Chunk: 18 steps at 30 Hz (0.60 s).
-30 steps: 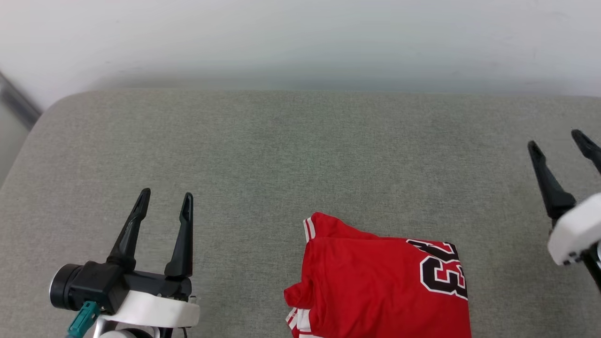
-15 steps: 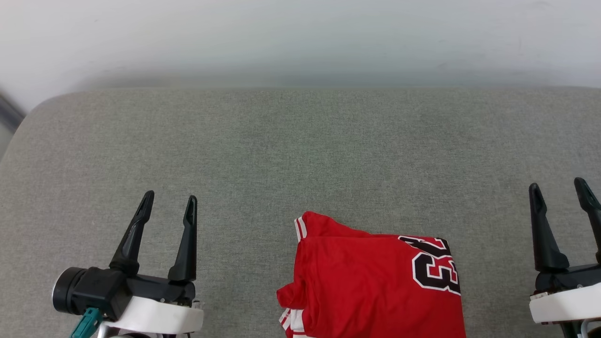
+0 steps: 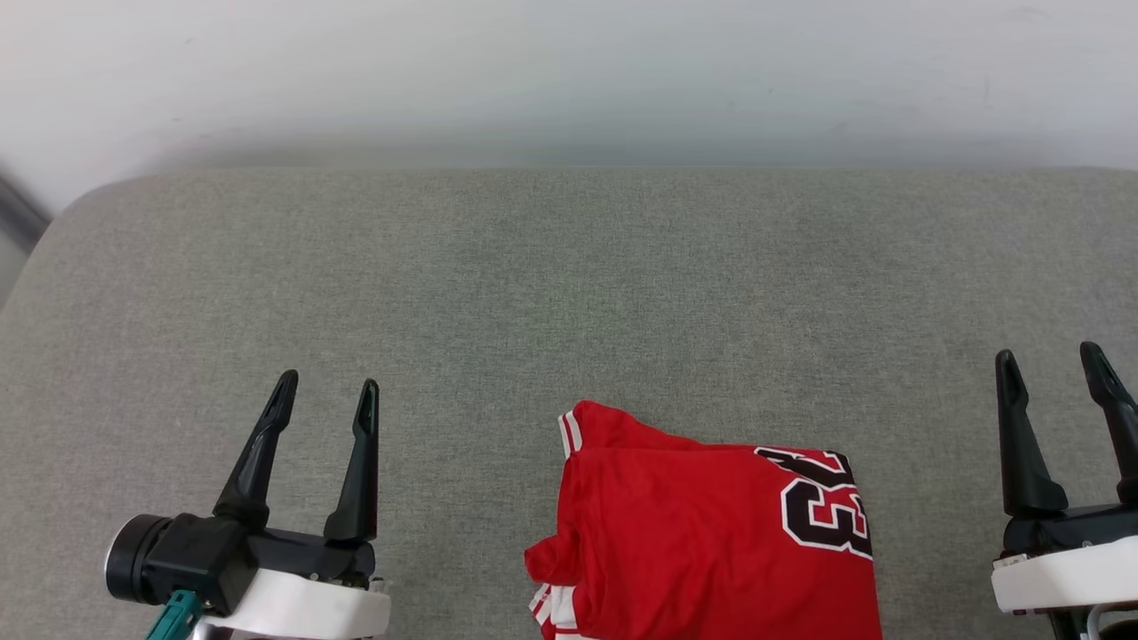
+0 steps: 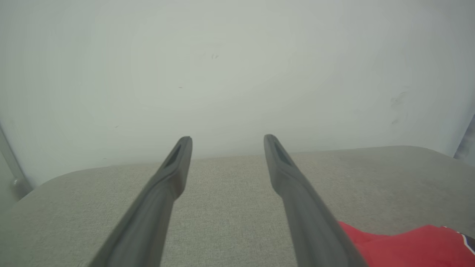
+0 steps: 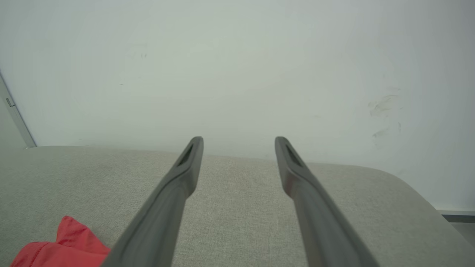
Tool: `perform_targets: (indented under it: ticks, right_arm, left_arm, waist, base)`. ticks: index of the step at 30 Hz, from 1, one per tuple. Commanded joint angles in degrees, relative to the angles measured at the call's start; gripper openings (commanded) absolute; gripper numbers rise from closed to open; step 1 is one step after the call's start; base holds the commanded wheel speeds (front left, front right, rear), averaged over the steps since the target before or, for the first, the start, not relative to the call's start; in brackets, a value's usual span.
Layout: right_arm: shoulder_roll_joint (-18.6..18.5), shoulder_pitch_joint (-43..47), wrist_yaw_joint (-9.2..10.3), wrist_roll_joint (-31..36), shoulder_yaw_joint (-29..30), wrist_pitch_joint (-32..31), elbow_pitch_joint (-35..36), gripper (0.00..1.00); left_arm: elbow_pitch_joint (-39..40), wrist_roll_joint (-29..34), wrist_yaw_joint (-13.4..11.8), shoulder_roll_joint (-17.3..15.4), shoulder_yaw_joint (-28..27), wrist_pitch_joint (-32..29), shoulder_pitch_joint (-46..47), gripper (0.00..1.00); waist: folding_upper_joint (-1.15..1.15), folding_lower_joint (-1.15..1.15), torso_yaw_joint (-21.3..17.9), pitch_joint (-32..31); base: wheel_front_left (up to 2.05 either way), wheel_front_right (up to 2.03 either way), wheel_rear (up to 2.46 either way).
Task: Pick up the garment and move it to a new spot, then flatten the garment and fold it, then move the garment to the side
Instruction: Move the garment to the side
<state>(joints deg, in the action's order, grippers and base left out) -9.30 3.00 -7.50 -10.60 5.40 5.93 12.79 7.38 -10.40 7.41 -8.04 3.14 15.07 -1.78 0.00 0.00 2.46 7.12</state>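
left gripper (image 3: 327,384): near-left part of the bench (image 3: 569,284), fingers spread wide and pointing to the far edge; nothing between them, touching nothing
left gripper, wrist view (image 4: 227,138): wide gap between the two dark fingers, only grey bench fabric and white wall (image 4: 237,66) seen through it
right gripper (image 3: 1049,354): near-right part of the bench, fingers spread wide and pointing to the far edge; holds nothing
right gripper, wrist view (image 5: 239,139): jaws apart, bare fabric between them
garment (image 3: 702,542): folded red shirt lying flat at the near edge of the bench, a little right of the middle; its near part is cut off by the head view's bottom edge
garment detail: "23" in black and white on its right part, turned sideways; red-white striped trim at its far-left corner and at its near-left fold
garment vs grippers: between the two, apart from both
garment, wrist views: red corner low right beside the left gripper (image 4: 408,244); red bump low left beside the right gripper (image 5: 55,248)
bench: grey fabric, rounded corners, far edge against the wall
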Motion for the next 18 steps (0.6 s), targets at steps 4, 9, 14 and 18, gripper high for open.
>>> perform_targets:
  ticks: [4, 9, 14, 18]
  right_arm:
    - [0.3, -0.1, 0.02, -0.8, -0.2, -1.6, -0.2, 1.0]
    - [-3.6, 0.4, 0.02, -3.5, -3.7, -14.4, -0.4, 1.0]
    - [-8.2, 0.8, 0.02, -9.6, -7.9, -30.9, 1.5, 1.0]
    - [-9.0, 0.2, 0.02, -14.2, -8.2, -41.4, 2.0, 1.0]
  left_arm:
    - [0.2, 0.0, 0.1, -0.3, 0.0, 0.1, 0.3, 1.0]
    - [0.1, -0.1, 0.1, -0.5, 0.2, 0.1, 0.8, 1.0]
    - [-0.3, -0.2, 0.1, -0.7, 0.6, 0.1, 1.5, 1.0]
    - [-0.5, -0.3, 0.1, -0.9, 1.3, 0.1, 2.4, 1.0]
  waist:
    - [0.0, 0.0, -0.3, 0.4]
    - [0.0, 0.0, -0.7, 1.2]
    - [0.0, 0.0, -0.5, 2.4]
    - [0.0, 0.0, 0.2, 3.7]
  base:
    - [0.0, 0.0, 0.0]
    - [0.0, 0.0, 0.0]
    - [0.0, 0.0, 0.0]
    - [0.0, 0.0, 0.0]
